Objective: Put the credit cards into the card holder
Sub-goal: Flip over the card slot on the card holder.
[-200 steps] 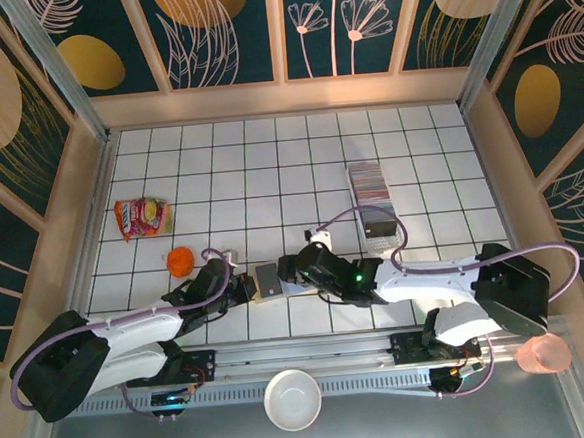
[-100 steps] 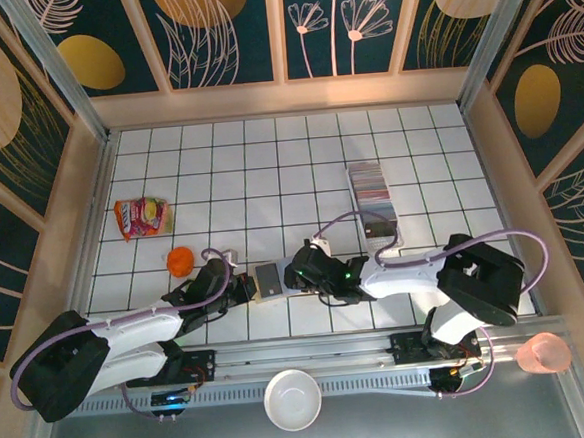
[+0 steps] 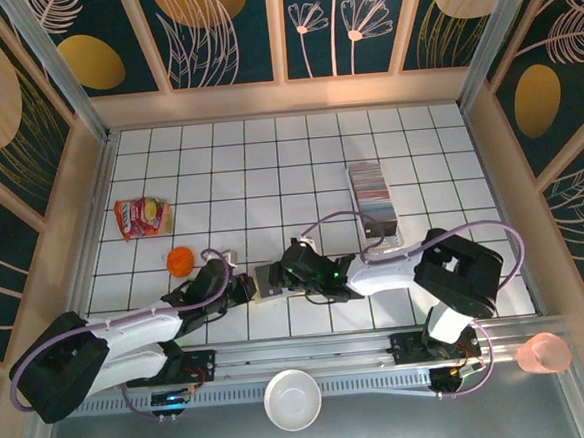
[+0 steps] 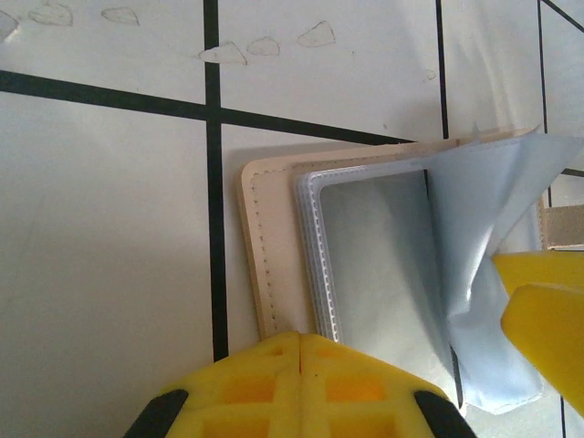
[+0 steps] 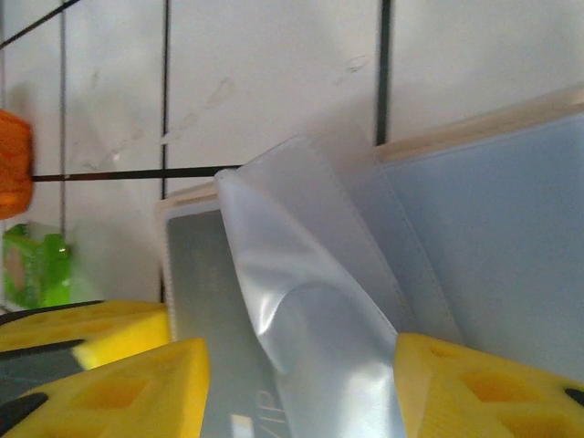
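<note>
Left pincer: clenched, its tips pressed together on the 6 o'clock edge of the card holder as its wrist view frames it; it seems to pin the holder flat.
Right pincer: released, jaws apart, with a clear sleeve leaf arching between them, lifted but not pinched.
Holder's place: open on the worktop, about 6 o'clock from its middle, between the two pincers, tan cover down and sleeves up.
Credit cards: a packed row in a long clear tray, at 2 o'clock from the holder and well apart; neither pincer carries one.
Step in hand: by my reading, opening a sleeve pocket so a card can enter.
Doing it well: press down at the pinned edge so the holder cannot slide, raise one leaf alone, stay low, and fold it toward 3 o'clock until the pocket mouth gapes.
Risk: the springy leaf may flop shut once let go.
Around: an orange ball at 10 o'clock, a white bowl at 6 o'clock.
</note>
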